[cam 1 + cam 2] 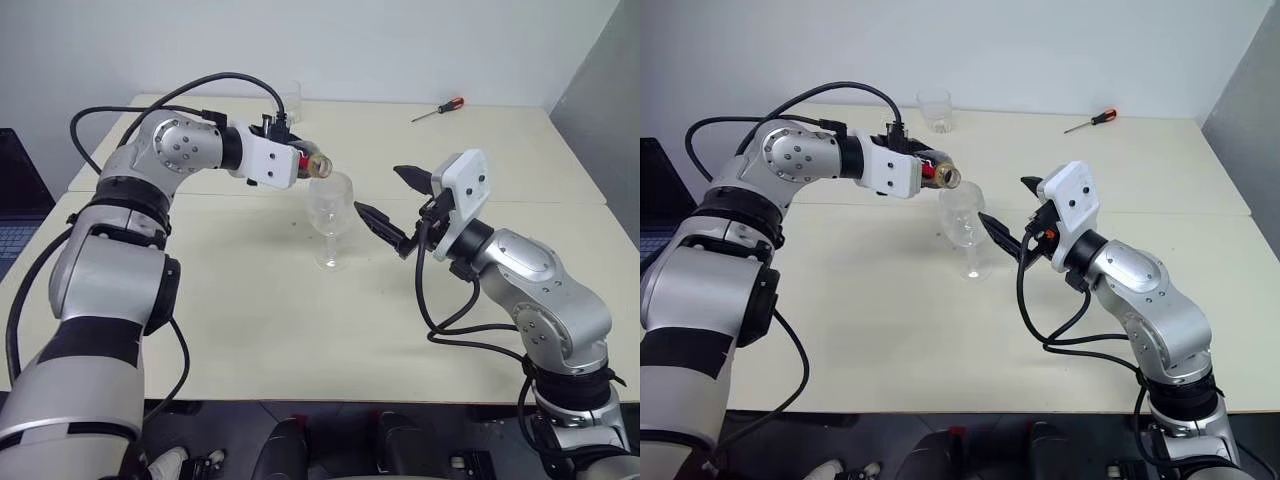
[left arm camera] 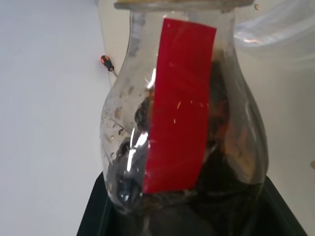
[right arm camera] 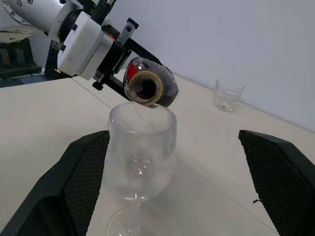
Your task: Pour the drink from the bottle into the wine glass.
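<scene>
My left gripper [image 1: 292, 164] is shut on the bottle [image 1: 312, 165], a small clear bottle with a red strip [image 2: 179, 103]. It lies tipped almost level, its open mouth [image 3: 144, 87] just over the rim of the wine glass [image 1: 330, 208]. The dark drink [image 3: 168, 94] sits inside the bottle's body. The glass stands upright on the table and its bowl [image 3: 140, 152] looks clear. My right gripper [image 1: 392, 200] is open, its black fingers to the right of the bowl, both apart from it.
A short clear tumbler [image 1: 290, 97] stands at the table's far edge behind the left arm. A screwdriver [image 1: 440, 109] with an orange handle lies at the far right. The cream table [image 1: 300, 330] has bare room in front of the glass. A dark laptop [image 1: 15, 200] sits off the left edge.
</scene>
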`<state>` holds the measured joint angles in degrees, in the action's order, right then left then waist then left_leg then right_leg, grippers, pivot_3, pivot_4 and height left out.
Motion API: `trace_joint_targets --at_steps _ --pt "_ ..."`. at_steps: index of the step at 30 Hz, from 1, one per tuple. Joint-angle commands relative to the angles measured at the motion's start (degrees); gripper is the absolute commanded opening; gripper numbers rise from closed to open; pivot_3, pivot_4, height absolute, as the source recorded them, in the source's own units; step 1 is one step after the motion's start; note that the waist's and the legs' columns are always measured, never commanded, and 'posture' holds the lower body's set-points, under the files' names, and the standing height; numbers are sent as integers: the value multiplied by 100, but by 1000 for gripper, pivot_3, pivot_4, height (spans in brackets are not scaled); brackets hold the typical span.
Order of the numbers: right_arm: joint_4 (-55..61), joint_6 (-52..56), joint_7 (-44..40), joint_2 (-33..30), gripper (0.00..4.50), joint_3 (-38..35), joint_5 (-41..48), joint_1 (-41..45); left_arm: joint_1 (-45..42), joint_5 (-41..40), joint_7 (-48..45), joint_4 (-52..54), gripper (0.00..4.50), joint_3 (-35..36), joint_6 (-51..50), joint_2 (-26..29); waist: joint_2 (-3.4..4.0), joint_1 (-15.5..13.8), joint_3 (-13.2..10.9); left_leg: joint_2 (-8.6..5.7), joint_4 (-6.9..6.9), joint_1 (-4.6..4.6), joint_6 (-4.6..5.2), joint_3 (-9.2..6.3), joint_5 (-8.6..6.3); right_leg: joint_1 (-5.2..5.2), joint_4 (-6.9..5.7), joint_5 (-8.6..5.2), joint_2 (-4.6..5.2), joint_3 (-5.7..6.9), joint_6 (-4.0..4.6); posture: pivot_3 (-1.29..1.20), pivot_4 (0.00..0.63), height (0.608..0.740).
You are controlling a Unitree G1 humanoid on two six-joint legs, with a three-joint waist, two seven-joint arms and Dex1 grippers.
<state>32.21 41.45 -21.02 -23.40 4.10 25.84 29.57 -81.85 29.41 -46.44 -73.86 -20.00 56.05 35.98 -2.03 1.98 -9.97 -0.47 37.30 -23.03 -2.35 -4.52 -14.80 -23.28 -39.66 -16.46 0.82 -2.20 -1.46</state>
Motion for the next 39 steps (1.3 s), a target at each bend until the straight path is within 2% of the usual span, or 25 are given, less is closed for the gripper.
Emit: trace_joint_targets --at_steps 1,39 --pt "89 -158 -32 28 4500 -84 -41 27 -366 57 280 97 1526 -22 161 124 0 0 0 0 0 0 0 1 0 0 0 0 0 -1 0 0 150 740" --pt "96 -166 -18 39 4500 -92 -49 -38 -810 710 1107 -61 1526 -499 380 229 0 2 0 -1 26 -2 0 3 -1 -1 -22 -1 -1 0 -1 0 150 740"
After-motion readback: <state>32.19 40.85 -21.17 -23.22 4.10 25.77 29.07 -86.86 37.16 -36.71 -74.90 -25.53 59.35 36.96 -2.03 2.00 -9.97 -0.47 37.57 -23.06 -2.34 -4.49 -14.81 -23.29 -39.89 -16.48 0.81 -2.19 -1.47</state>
